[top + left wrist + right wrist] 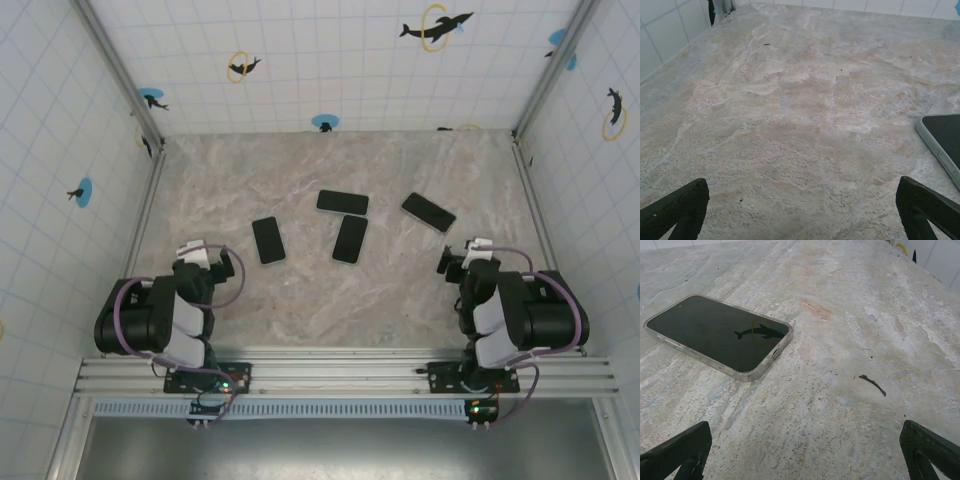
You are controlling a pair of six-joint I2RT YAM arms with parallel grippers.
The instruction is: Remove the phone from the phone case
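My left claw and right claw both hover low over the tabletop, each spread wide with nothing in it, ready to straddle a phone. The cased phone lies flat and screen-up ahead of the right claw, to its left (clear bumper visible round the rim), so I judge that one my target. Another phone lies off to the left claw's right side.
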